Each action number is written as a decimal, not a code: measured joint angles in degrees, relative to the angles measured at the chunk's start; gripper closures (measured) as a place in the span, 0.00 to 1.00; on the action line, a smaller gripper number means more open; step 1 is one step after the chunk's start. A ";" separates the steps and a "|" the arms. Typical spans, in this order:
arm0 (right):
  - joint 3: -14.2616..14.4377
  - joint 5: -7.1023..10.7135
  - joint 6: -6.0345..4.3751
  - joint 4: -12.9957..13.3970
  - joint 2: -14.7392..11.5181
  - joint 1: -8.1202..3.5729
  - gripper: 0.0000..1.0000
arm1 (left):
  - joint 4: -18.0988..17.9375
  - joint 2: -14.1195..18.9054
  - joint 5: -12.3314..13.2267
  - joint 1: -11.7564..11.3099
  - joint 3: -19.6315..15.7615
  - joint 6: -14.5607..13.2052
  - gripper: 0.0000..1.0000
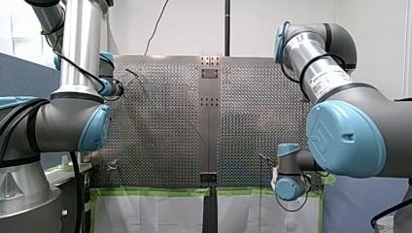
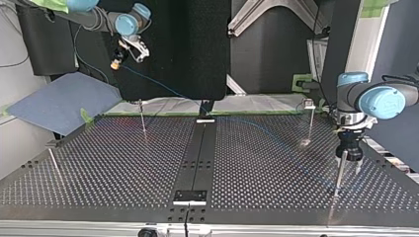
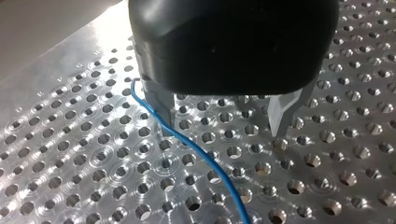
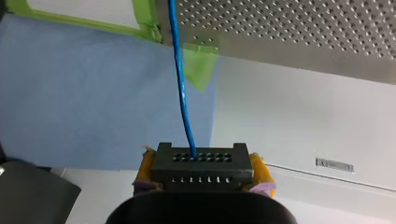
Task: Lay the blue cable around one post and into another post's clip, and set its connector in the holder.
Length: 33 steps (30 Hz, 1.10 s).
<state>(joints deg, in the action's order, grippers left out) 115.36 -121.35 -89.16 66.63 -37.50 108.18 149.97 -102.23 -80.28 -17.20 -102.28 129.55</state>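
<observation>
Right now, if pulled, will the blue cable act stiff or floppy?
Probably floppy: the blue cable trails in a loose curve from the connector in my right gripper to the perforated table. Likely light, being thin. It might snag on my left gripper, whose finger it bends past.

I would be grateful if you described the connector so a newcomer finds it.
Follow the blue cable off the perforated table to my right gripper. Between its yellow pads sits the connector, a black block with rows of holes.

Silver arms (image 1: 80, 43), blue joint caps (image 1: 340, 138), black cables (image 1: 77, 194)
</observation>
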 joint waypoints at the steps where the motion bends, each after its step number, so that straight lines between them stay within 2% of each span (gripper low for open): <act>1: -0.19 0.42 -0.13 0.41 0.01 -0.42 1.00 | 0.11 0.00 0.00 0.03 0.00 0.00 0.01; 5: -1.74 2.40 -0.14 2.33 0.01 -2.41 1.00 | 0.34 -0.01 0.00 0.12 0.00 0.00 0.01; 11: -3.98 5.18 -0.09 3.63 0.01 -5.18 1.00 | 0.41 -0.01 0.00 0.18 0.00 0.00 0.01; 24: -4.47 11.44 -0.66 4.68 0.05 -11.36 1.00 | 0.73 0.00 0.00 0.48 0.00 0.00 0.01; 26: -4.58 12.60 -0.77 4.83 0.05 -11.98 1.00 | 0.75 0.00 0.00 0.52 0.00 0.00 0.01; 28: -4.66 13.47 -0.82 4.82 0.07 -12.13 1.00 | 0.76 0.00 0.00 0.57 0.00 0.00 0.01; 33: -4.75 15.66 -0.87 4.74 0.07 -11.76 1.00 | 0.84 -0.01 0.00 0.60 0.00 0.00 0.01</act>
<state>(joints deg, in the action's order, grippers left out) 110.61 -105.69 -90.03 71.38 -37.42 96.42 150.81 -102.24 -80.29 -16.59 -102.28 129.55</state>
